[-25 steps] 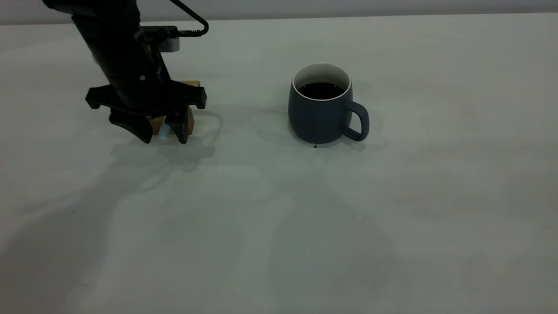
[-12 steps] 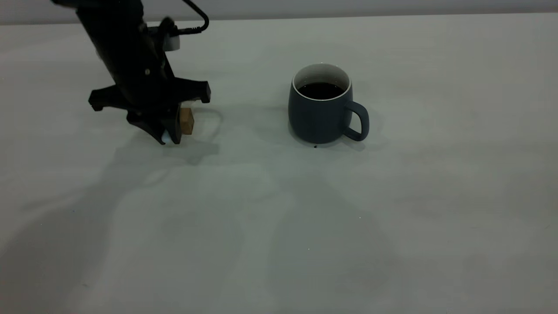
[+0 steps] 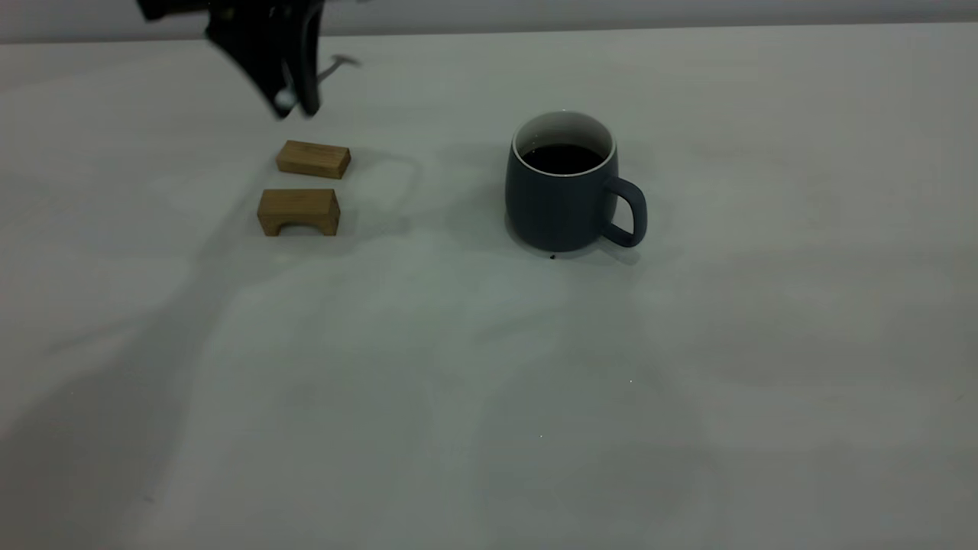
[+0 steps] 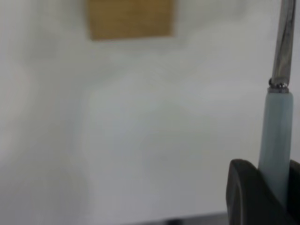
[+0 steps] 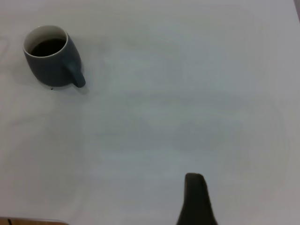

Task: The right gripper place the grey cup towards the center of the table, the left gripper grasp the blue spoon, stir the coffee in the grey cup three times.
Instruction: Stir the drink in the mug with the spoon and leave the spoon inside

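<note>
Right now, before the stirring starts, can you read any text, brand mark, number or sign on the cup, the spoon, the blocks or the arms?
None: no view shows any readable text.
grey cup: plain, no logo or print.
blue spoon: plain handle in the left end effector, no marking.
two wooden blocks: bare wood.
table: unmarked.

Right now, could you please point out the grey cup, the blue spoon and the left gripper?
grey cup (image 3: 554, 206), exterior view, outer wall.
blue spoon (image 4: 276, 136), left wrist view, pale handle.
left gripper (image 3: 294, 95), exterior view, between fingertips.
</note>
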